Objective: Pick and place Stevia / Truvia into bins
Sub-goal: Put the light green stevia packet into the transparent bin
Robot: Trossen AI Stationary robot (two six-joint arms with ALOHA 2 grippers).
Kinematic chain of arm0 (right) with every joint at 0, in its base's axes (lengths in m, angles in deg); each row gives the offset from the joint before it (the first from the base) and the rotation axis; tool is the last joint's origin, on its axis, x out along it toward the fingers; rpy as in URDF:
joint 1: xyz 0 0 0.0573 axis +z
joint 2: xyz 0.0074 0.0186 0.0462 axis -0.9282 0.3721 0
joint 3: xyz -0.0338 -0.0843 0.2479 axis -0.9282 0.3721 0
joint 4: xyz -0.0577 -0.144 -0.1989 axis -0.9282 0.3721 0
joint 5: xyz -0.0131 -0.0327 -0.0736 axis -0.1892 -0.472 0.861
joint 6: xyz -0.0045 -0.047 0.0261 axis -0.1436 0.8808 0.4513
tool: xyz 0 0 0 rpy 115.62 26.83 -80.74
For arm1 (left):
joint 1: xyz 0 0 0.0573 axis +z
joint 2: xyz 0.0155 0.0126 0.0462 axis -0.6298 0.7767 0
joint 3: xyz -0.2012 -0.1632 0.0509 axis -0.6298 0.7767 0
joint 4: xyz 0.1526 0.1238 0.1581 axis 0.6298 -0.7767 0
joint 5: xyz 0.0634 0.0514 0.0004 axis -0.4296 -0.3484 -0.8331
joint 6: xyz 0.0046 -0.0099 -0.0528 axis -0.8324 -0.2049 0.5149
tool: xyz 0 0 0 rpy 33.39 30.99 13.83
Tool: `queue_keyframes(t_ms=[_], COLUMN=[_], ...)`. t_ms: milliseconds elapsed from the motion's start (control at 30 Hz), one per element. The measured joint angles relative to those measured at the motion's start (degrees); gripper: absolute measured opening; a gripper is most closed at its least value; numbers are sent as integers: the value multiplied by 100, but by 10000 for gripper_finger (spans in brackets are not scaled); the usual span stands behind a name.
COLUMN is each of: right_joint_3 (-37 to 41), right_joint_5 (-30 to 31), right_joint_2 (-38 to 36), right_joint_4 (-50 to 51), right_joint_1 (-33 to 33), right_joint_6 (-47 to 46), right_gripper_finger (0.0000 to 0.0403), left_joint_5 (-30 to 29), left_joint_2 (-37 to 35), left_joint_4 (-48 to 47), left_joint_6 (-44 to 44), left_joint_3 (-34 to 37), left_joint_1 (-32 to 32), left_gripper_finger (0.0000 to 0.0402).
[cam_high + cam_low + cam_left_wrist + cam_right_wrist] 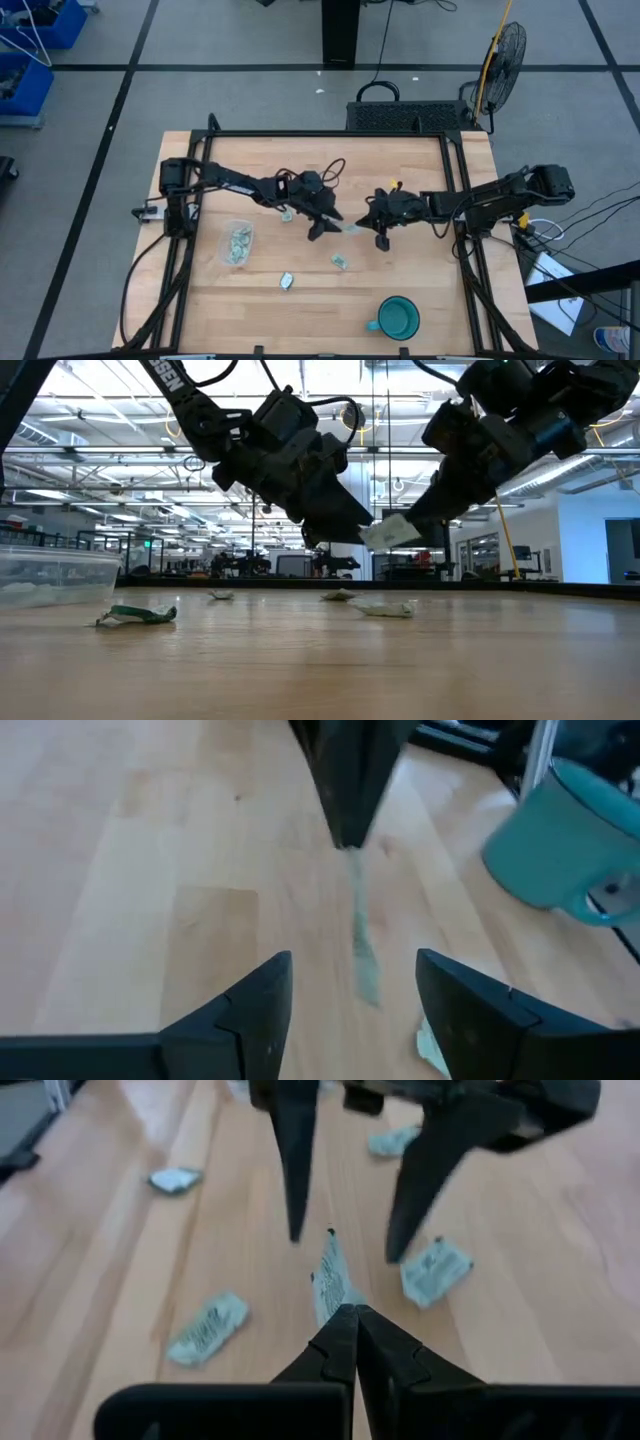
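A pale green and white Stevia sachet hangs above the table's middle, with my right gripper shut on it. My left gripper is open. Its two fingers stand on either side of the sachet's far end, apart from it. In the high view the sachet shows between the left gripper and the right gripper. The clear bin, at the left, holds several sachets. Four more lie flat on the wood. My right gripper pinches one end of the sachet between its two shut fingertips. The fingers come from the table's right side, slanting down. The sachet sticks out past the tips toward the left gripper, standing on edge and lifted clear of the table.
A teal mug stands near the front edge, right of middle. Loose sachets lie on the wood right under the two grippers. A black frame runs along the table's far and side edges.
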Motion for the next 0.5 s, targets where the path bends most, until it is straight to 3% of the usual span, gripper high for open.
queue_keyframes(t_ms=[500], right_joint_3=[0], right_joint_5=[171], right_joint_2=[0], right_joint_4=[-817], right_joint_1=[-28], right_joint_6=[-149], right_gripper_finger=[0], left_joint_5=[60], left_joint_2=[63], left_joint_4=[513], left_joint_6=[454], left_joint_3=[-15], left_joint_1=[-61], left_gripper_finger=[218])
